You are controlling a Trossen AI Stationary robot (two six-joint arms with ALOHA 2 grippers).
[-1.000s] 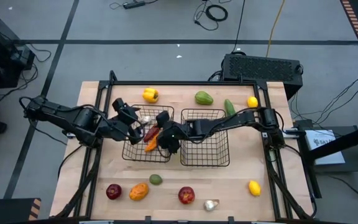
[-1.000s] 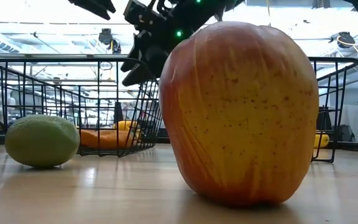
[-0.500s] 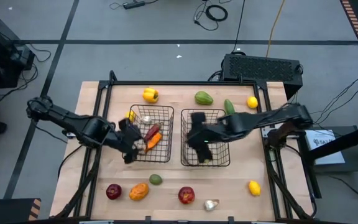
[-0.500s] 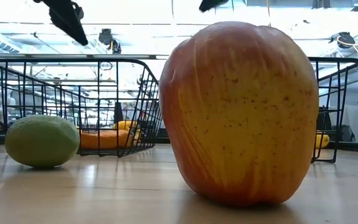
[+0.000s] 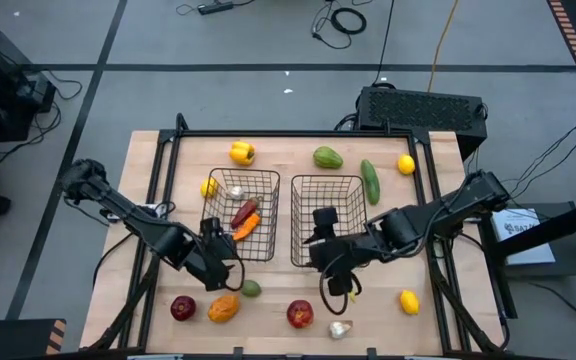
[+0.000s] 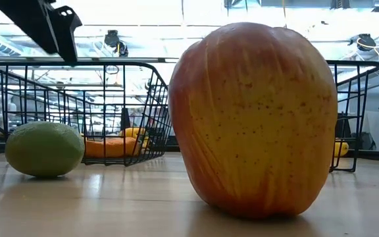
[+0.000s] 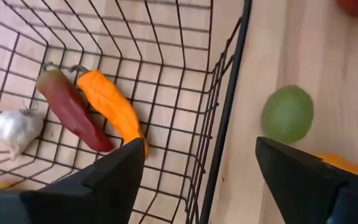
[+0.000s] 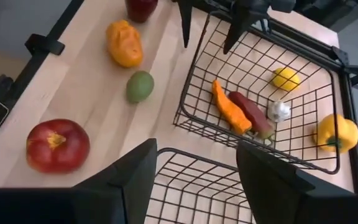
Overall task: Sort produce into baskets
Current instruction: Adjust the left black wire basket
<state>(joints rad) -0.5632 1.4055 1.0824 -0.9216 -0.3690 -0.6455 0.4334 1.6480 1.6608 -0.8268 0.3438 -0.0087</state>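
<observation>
the left gripper (image 5: pixel 218 268) hangs over the near corner of the left black wire-grid basket (image 5: pixel 265 176), its fingers spread apart with nothing between them; in its wrist view the gap frames the basket's corner wall and a small round green fruit (image 7: pixel 287 114) lying on the pale wooden table (image 5: pixel 278 158) just outside. inside that basket lie a long orange pepper (image 7: pixel 110 104) and a dark red pepper (image 7: pixel 71 109) touching side by side, a white garlic bulb (image 7: pixel 14 129) beside them, and a yellow lemon (image 8: pixel 286 78) in a far corner.

the right gripper (image 5: pixel 330 262) sits above the near edge of the right black wire-grid basket (image 5: pixel 296 184), fingers parted and empty.

near the front edge are a dark red apple (image 5: pixel 182 307), an orange pepper (image 5: pixel 224 307), a red apple (image 5: pixel 300 314), another garlic bulb (image 5: pixel 339 328) and a lemon (image 5: pixel 409 301). along the back are a yellow pepper (image 5: pixel 242 152), a green pepper (image 5: pixel 328 158), a green cucumber (image 5: pixel 370 181) and one more lemon (image 5: pixel 406 164).
</observation>
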